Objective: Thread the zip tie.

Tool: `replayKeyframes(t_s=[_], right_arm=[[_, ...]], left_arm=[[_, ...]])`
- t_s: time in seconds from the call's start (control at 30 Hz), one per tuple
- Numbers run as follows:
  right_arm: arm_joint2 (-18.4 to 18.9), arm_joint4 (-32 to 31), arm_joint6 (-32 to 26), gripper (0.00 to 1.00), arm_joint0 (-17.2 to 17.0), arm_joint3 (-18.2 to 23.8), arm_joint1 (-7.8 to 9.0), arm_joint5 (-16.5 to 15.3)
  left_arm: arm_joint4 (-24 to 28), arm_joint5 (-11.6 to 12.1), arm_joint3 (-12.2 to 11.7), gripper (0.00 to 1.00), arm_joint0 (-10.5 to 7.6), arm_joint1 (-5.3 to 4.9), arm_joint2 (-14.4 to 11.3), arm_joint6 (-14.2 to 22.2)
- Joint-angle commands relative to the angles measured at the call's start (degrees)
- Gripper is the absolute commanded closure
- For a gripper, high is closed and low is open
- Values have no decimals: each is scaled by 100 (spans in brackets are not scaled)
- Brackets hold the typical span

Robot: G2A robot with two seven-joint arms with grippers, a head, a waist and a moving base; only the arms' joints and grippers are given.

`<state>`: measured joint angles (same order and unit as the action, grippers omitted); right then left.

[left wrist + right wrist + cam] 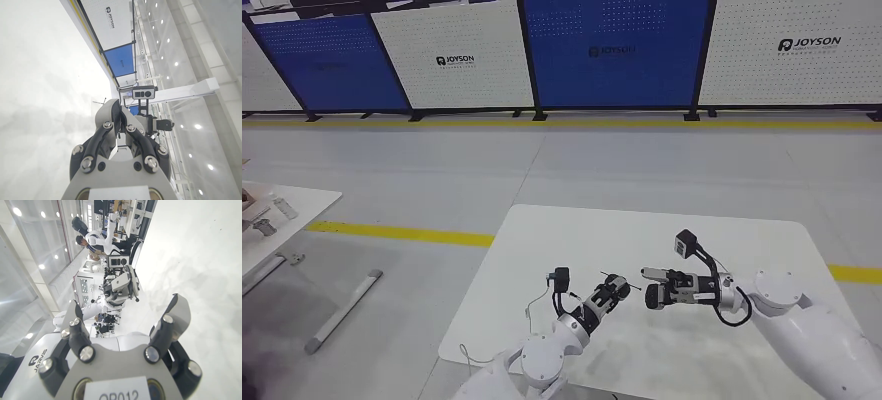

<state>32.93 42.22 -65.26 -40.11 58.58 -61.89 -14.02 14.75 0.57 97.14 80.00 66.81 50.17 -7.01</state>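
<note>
Counter (pixel 542 250) below both tools. Right tool (pixel 124 300) wide, empty, facing left tool (pixel 119 106), just beside it. Left tool clamped on tie (pixel 99 102); thin end pokes past its tips. Risks, as judged: thin end flexes, right tool misses it; tie twists in clamp, slips, drops to counter.

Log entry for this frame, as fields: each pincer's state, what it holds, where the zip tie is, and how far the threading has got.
left pincer: shut on the zip tie, over the table
right pincer: open, holding nothing, facing the left pincer at close range
zip tie: thin black strip sticking out past the left pincer's tips
table: white, both arms over its near half
threading: not visibly done; the strip is too thin to tell if it is looped
</note>
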Motion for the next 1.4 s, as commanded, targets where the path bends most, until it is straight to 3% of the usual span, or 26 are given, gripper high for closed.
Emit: replayKeyframes(t_s=[0.0,0.33,0.53,0.6,0.63,0.8,1.2,1.37], right_arm=[[0,1,-2,0,0,0,0,1],[59,-142,149,0,-70,217,-39,168],[135,-207,106,1,-54,69,-115,242],[167,-226,56,29,-70,21,-133,252],[183,-237,44,52,-77,4,-139,255],[281,-262,-29,59,-133,-71,-171,284],[441,-406,-124,63,-189,-197,-261,380],[518,-468,-168,71,-225,-223,-288,400]], left_arm=[[-1,-1,0,100,0,0,0,0],[-1,-1,0,100,0,0,0,0],[-1,-1,0,100,0,0,0,0],[-1,-1,0,100,0,0,0,0],[-1,-1,0,100,0,0,0,0],[-1,-1,0,100,0,0,0,0],[-1,-1,0,100,0,0,0,0],[-1,-1,0,100,0,0,0,0]])
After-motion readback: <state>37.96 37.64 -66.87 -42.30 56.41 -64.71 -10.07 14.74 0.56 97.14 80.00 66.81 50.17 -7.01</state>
